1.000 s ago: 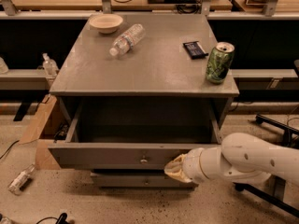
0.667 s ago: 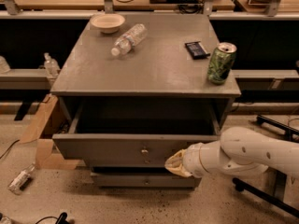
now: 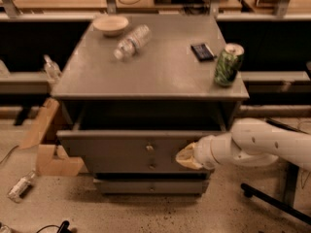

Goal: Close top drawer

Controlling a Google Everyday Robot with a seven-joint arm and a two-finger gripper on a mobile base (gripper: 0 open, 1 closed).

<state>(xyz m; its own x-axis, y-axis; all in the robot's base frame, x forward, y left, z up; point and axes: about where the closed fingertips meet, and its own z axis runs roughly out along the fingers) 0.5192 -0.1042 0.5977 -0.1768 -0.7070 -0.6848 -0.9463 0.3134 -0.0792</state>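
- Down on the speckled floor nearest me, a small bottle (image 3: 20, 186) lies on its side off to the left of the cabinet.
- The lowest drawer front (image 3: 121, 186) sits at the foot of the grey cabinet, with a narrow strip of another drawer front (image 3: 121, 167) showing just above it.
- The gripper (image 3: 187, 157) is a tan-coloured tip pressed up against the right end of the top drawer's face, low down. It is closed, and it does not seem to have hold of anything.
- The white arm (image 3: 257, 144) reaches in from the right, roughly level, to that spot.
- The top drawer (image 3: 112, 149) is pulled part of the way out. Its wide grey front stands forward of the cabinet frame, with a dark gap of open box visible behind it, and its small metal knob (image 3: 149, 148) sits at the centre, left of the gripper and apart from it.
- A cardboard box (image 3: 46, 140) leans by the cabinet's left side.
- On the cabinet top (image 3: 155, 76), a green can (image 3: 228, 64) stands upright near the right front corner.
- Just behind the can and a little to the left lies a small dark flat packet (image 3: 202, 51).
- A clear plastic bottle (image 3: 132, 41) lies on its side towards the back left.
- A pale bowl (image 3: 111, 25) sits at the back left corner, near the bottle.
- Beyond is a long bench (image 3: 58, 1) with cables on it.
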